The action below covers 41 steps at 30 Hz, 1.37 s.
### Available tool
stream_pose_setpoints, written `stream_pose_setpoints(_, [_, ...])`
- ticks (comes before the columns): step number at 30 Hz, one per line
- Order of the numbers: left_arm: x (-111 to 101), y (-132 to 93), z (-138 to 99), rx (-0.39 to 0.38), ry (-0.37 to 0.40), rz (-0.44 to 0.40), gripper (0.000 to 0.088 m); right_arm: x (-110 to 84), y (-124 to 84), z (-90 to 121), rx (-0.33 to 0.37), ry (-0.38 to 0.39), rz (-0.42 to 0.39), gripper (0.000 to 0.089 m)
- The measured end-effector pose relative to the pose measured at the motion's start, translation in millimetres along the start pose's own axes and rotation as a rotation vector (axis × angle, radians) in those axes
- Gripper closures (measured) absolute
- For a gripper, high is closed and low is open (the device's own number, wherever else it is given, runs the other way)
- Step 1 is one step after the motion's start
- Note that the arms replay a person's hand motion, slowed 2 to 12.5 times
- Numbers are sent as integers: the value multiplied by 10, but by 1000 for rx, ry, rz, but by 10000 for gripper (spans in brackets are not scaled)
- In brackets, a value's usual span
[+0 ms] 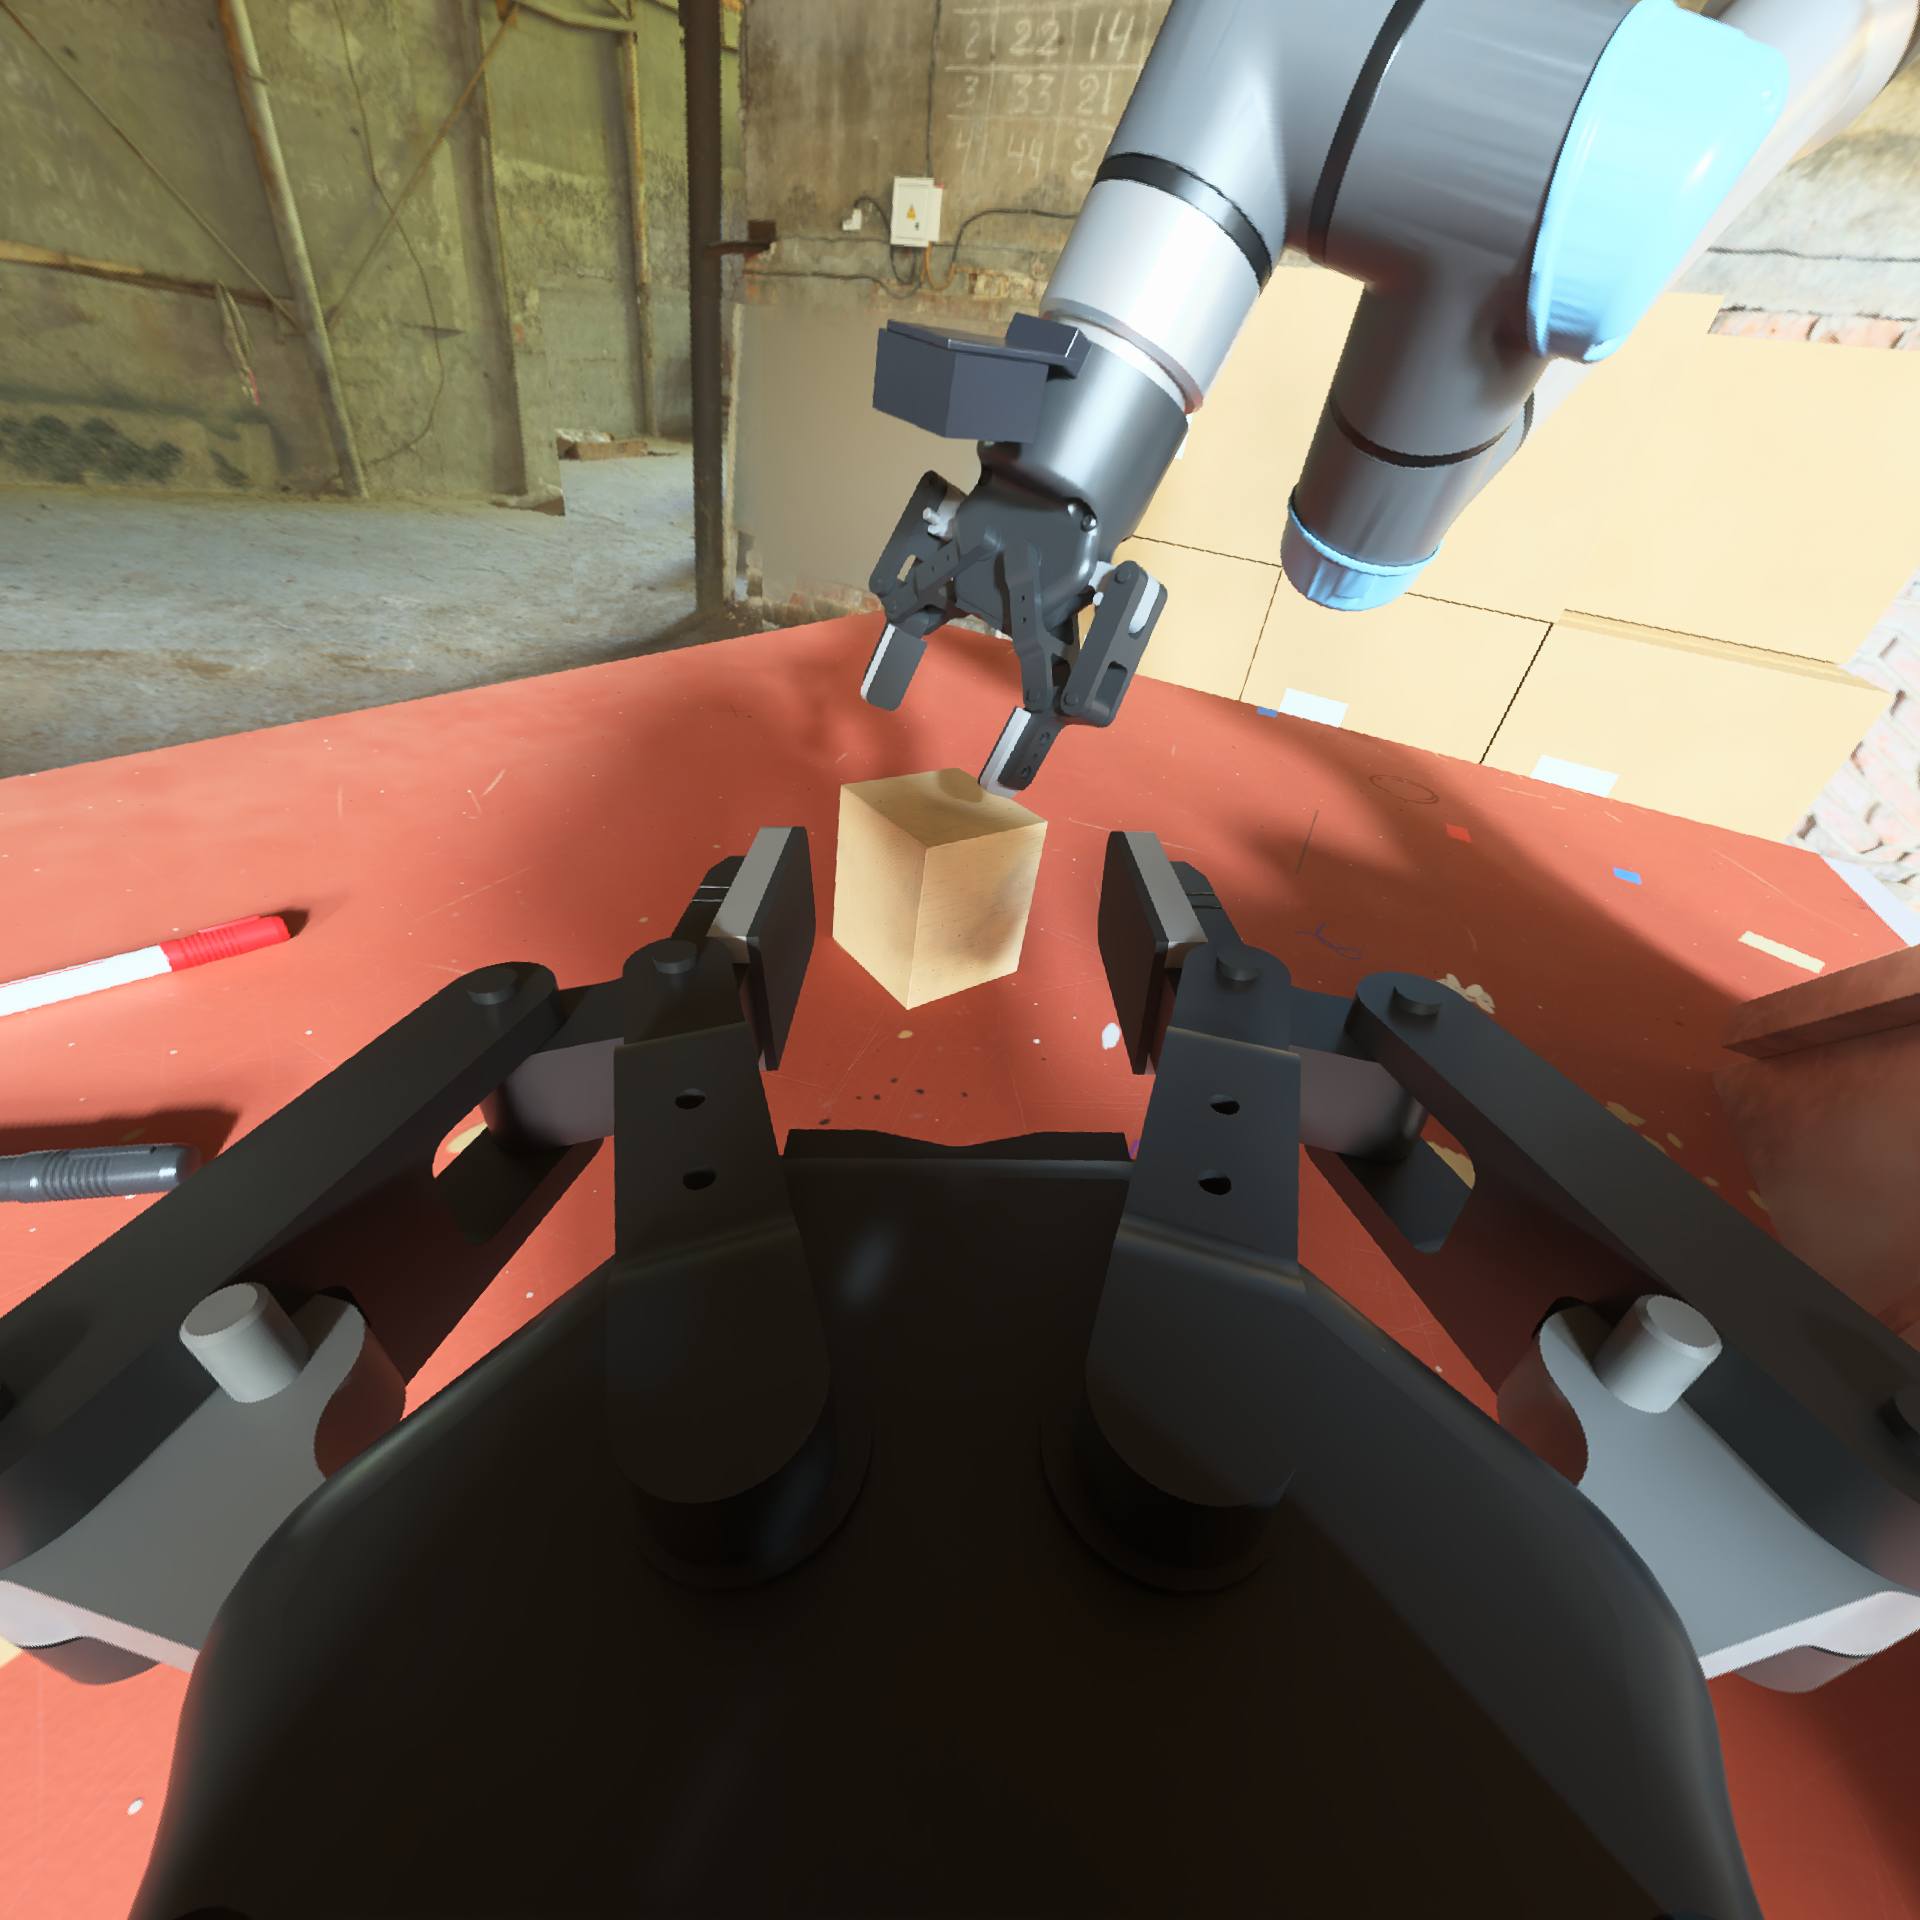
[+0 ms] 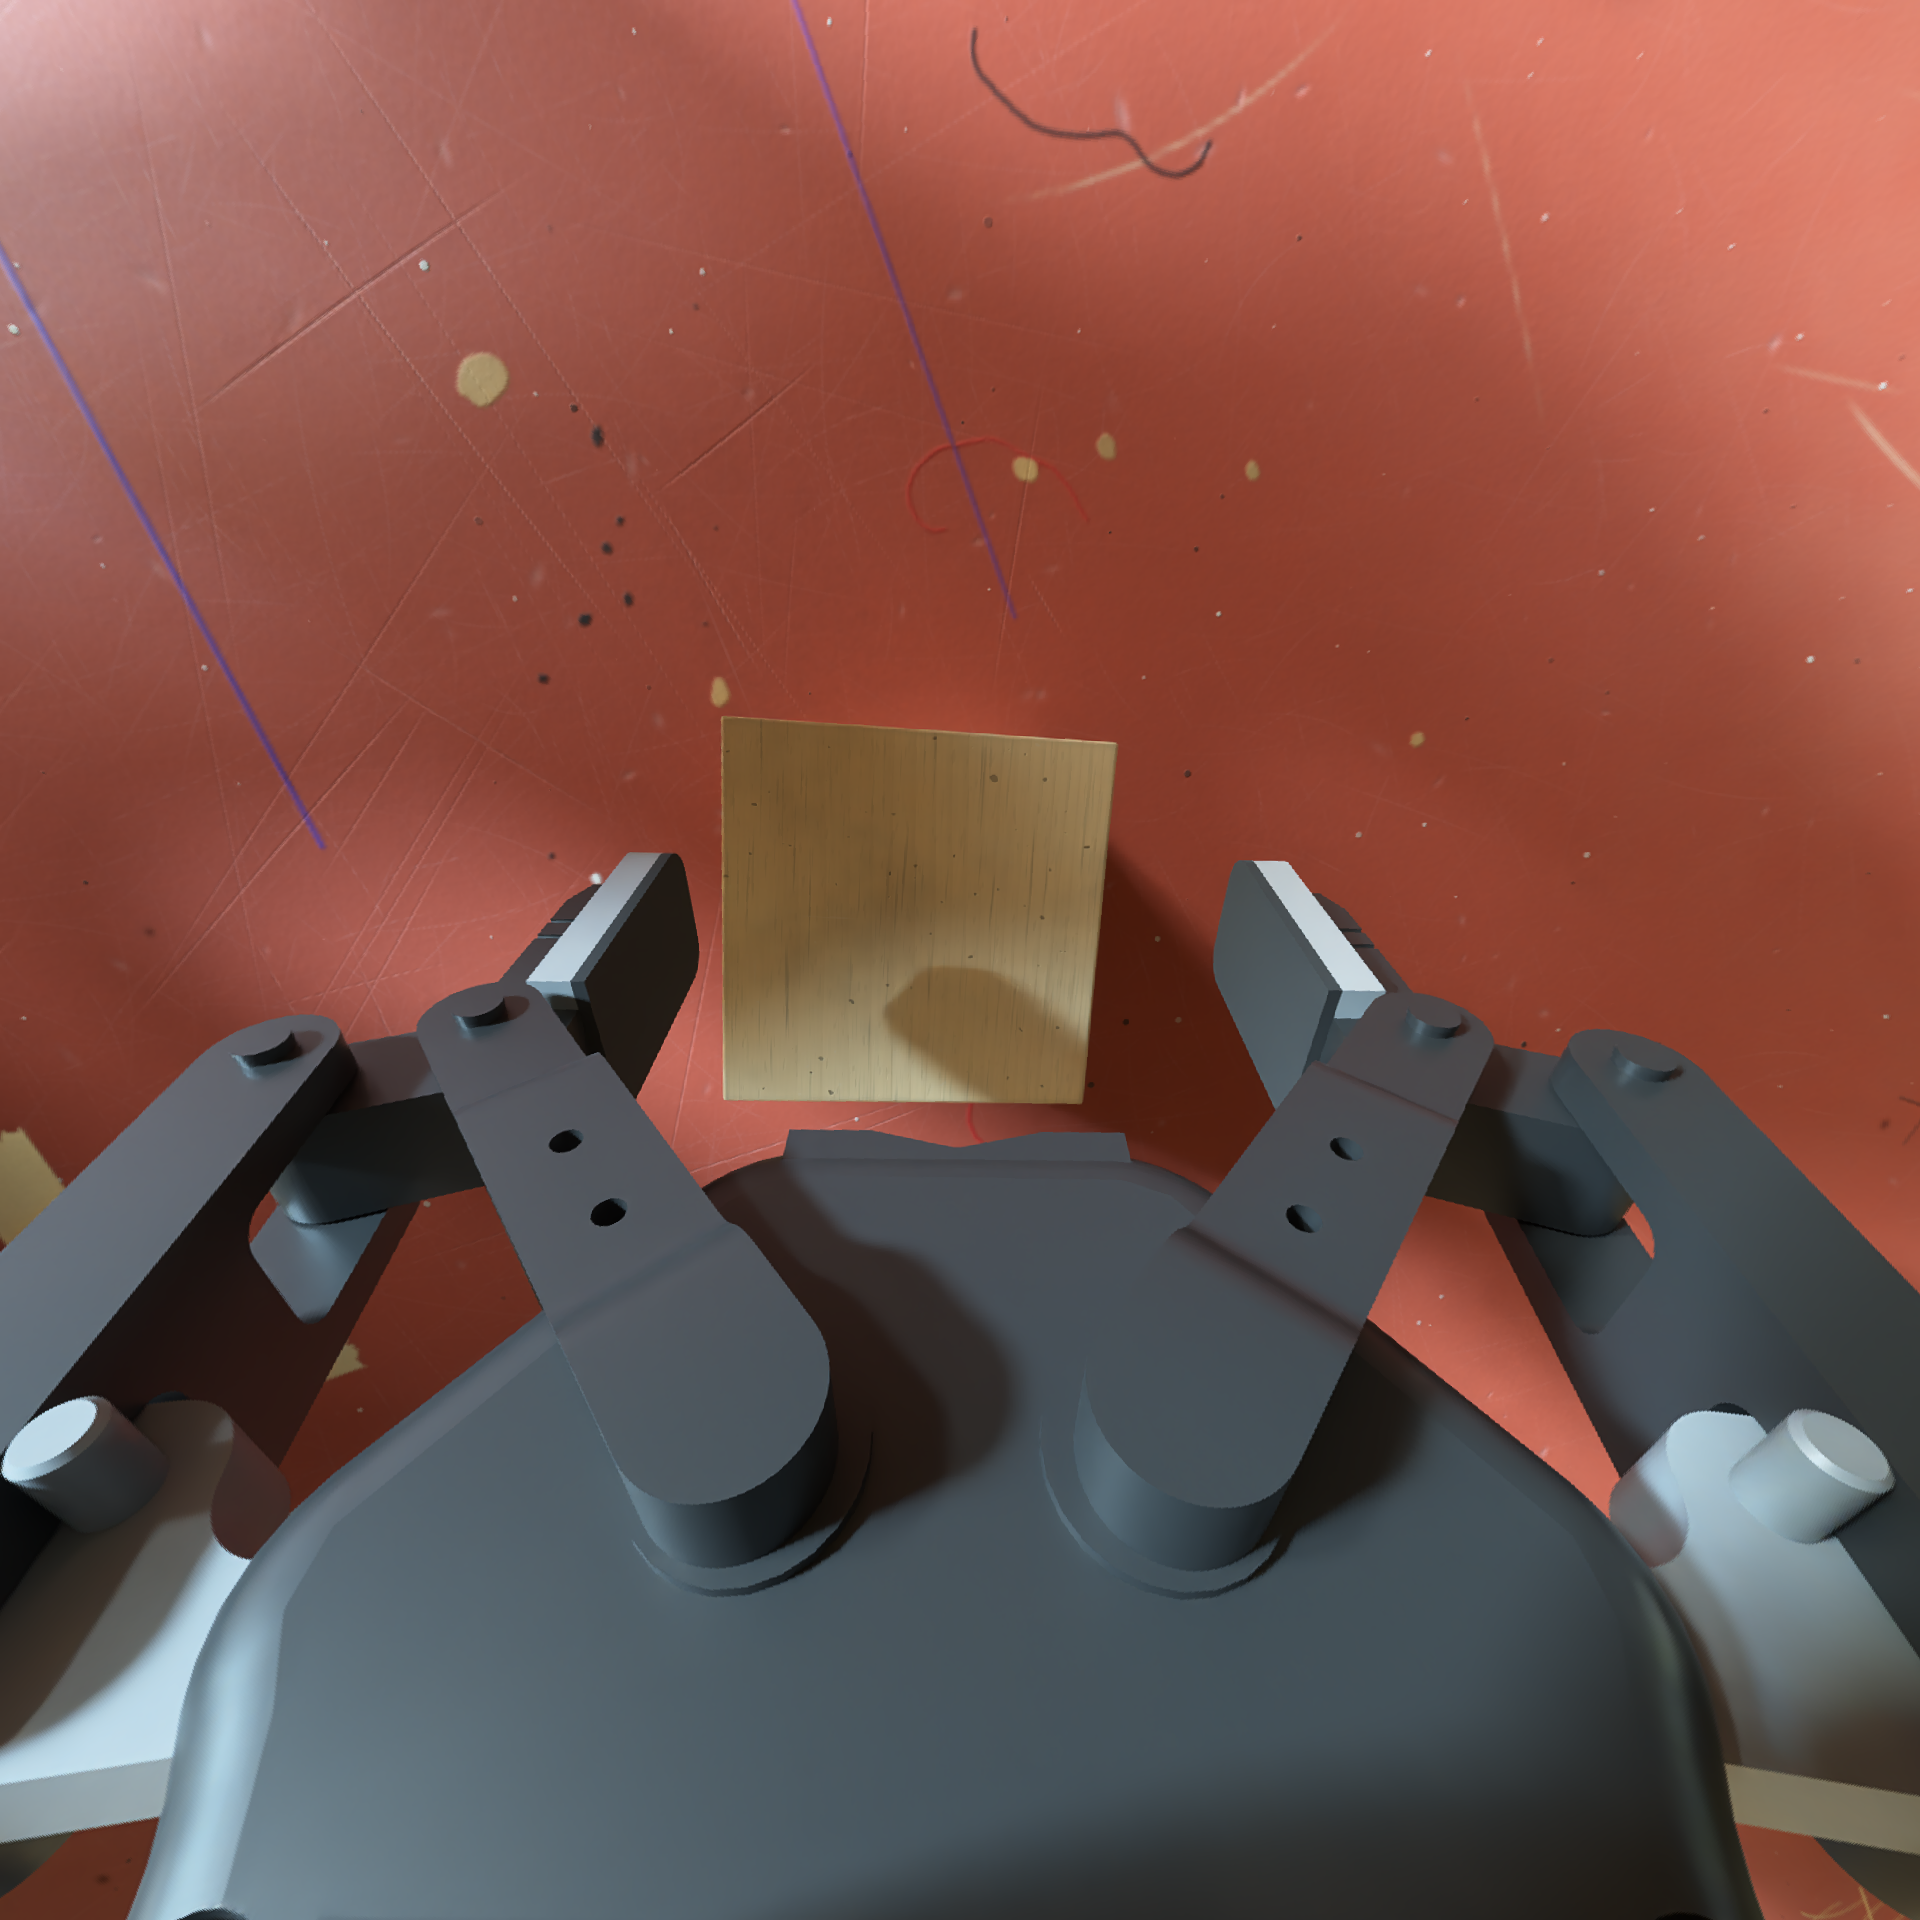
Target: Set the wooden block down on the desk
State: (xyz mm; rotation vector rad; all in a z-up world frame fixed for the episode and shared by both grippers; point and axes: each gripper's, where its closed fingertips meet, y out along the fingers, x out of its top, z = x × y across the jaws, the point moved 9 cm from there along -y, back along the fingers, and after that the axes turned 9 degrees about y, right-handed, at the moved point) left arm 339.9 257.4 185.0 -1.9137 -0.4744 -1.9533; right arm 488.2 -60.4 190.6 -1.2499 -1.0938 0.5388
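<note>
The wooden block (image 1: 935, 888) is a pale cube resting on the red desk (image 1: 520, 831). My left gripper (image 1: 956, 925) is open, its fingers short of the block. My right gripper (image 1: 951, 727) shows farther off in the left wrist view, open and just above the block's far top edge. In the right wrist view the block (image 2: 914, 914) lies below my open right gripper (image 2: 956, 956), between the fingers and clear of both.
A red and white marker (image 1: 145, 961) and a grey pen (image 1: 94, 1172) lie at the left of the desk. A brown wooden object (image 1: 1829, 1122) stands at the right edge. Cardboard boxes (image 1: 1558, 644) are stacked behind the desk.
</note>
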Motion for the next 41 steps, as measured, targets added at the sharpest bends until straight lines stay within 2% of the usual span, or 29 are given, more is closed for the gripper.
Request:
stream_pose_setpoints(9, [-6,-6,5,5,-1,1,381,-8,-201,-3,-25,16,-87,39])
stream_pose_setpoints(21, [-9,-21,20,37,24,11,377,-86,-502,26,-89,60,-263,39])
stream_pose_setpoints(27, [-2,-34,30,65,46,16,370,-162,-652,77,-121,108,-392,39])
stream_pose_setpoints(35, [4,-55,55,122,73,16,348,-313,-804,188,-190,195,-618,39])
stream_pose_setpoints(41, [7,-72,77,171,89,3,315,-463,-843,315,-250,265,-788,39])
